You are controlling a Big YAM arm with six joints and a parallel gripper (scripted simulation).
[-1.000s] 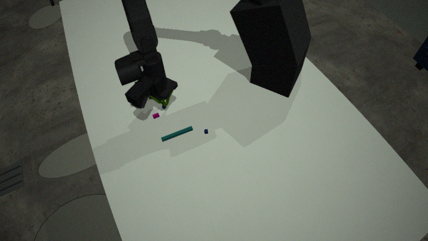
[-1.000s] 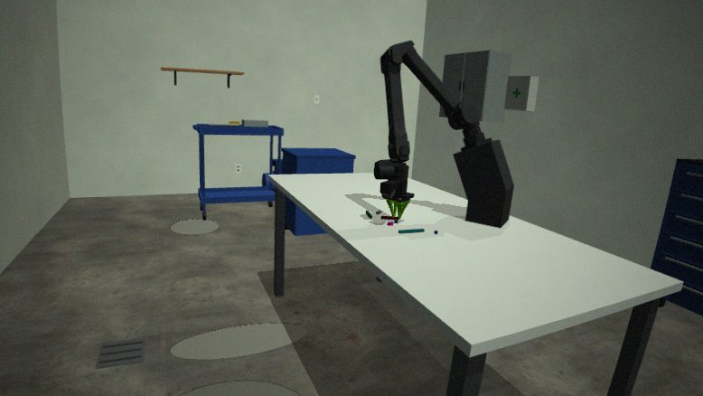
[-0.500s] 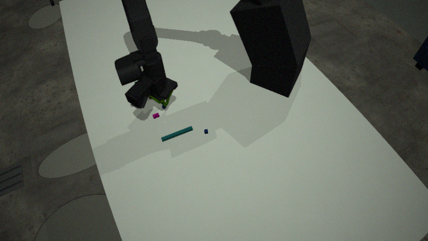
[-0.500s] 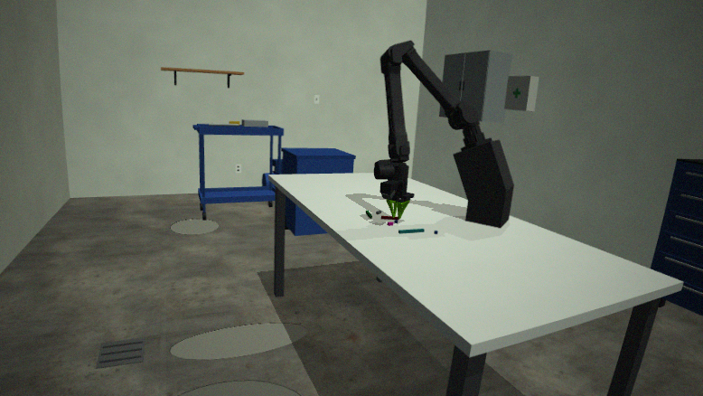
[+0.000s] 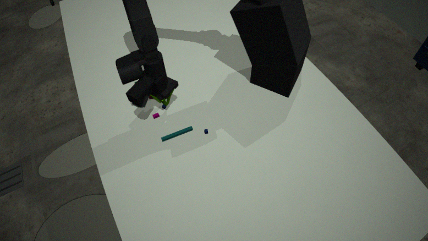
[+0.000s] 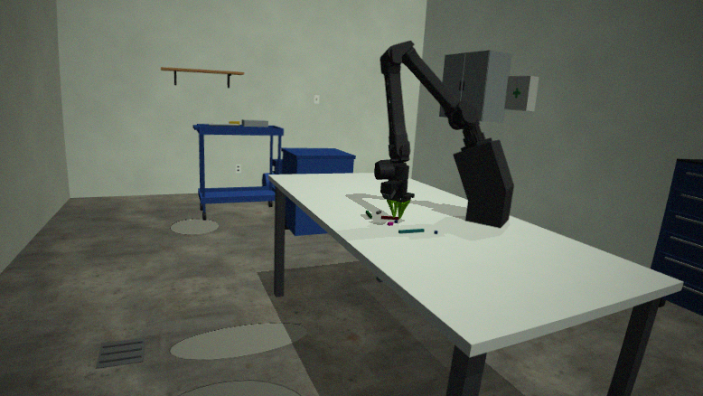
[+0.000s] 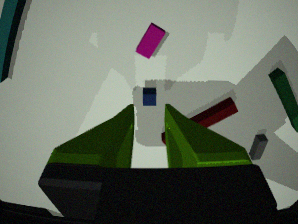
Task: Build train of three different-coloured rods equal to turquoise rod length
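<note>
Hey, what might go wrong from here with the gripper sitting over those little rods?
1. The blue rod lies right at the tips of the open gripper, not between the fingers. Being so small, it may get pushed away rather than caught.
2. The red rod lies close beside one finger, so a descent or a sideways move may knock it askew.
3. The magenta rod lies just ahead, and a shoved blue rod might bump it.

workshop, blue cart (image 6: 201, 147), drawer cabinet (image 6: 688, 206), concrete floor
</note>
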